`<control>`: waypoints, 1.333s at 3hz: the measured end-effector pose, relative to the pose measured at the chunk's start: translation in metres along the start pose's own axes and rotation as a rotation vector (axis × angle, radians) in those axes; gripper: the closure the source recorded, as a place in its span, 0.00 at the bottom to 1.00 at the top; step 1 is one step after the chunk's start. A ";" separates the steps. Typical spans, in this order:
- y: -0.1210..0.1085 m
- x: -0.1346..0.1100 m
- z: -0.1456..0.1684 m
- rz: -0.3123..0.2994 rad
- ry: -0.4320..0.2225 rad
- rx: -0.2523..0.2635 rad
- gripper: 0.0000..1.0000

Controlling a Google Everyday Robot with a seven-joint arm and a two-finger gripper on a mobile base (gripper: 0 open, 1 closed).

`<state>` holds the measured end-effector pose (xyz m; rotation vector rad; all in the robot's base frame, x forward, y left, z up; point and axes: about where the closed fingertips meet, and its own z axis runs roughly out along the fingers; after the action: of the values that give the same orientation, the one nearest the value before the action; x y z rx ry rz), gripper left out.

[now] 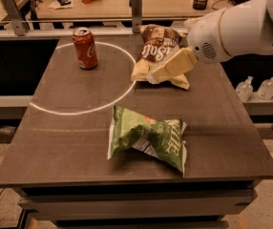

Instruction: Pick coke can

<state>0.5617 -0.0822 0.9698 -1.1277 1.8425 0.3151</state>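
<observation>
1. The small red cylindrical soda can with white lettering and a silver top (85, 48) is standing upright at the far left of the dark rectangular counter (69, 128). It is sitting inside the thin white circle (79, 111) marked on the surface.
2. The gripper (153, 78) is hanging over the far middle of the counter, well apart from the can. It is overlapping the lower edge of a brown crinkled chip bag (158, 49) - whether it is touching the bag cannot be told.
3. Its pale cream fingers (173, 67) are pointing down and to the left. They are spread wide open, gripping nothing.
4. The bulky white arm (236, 27) is reaching in from the right edge.
5. A crumpled green chip bag (148, 137) is lying near the front middle of the counter, just outside the circle.
6. Two small clear bottles (244, 88) are standing on a ledge beyond the counter's right side.
</observation>
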 end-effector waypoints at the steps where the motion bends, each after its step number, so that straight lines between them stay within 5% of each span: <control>1: -0.001 -0.001 0.017 0.050 0.010 0.015 0.00; 2: 0.000 -0.008 0.055 0.112 -0.005 0.022 0.00; 4: 0.009 -0.036 0.127 0.155 -0.087 -0.052 0.00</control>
<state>0.6329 0.0217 0.9280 -0.9921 1.8573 0.4970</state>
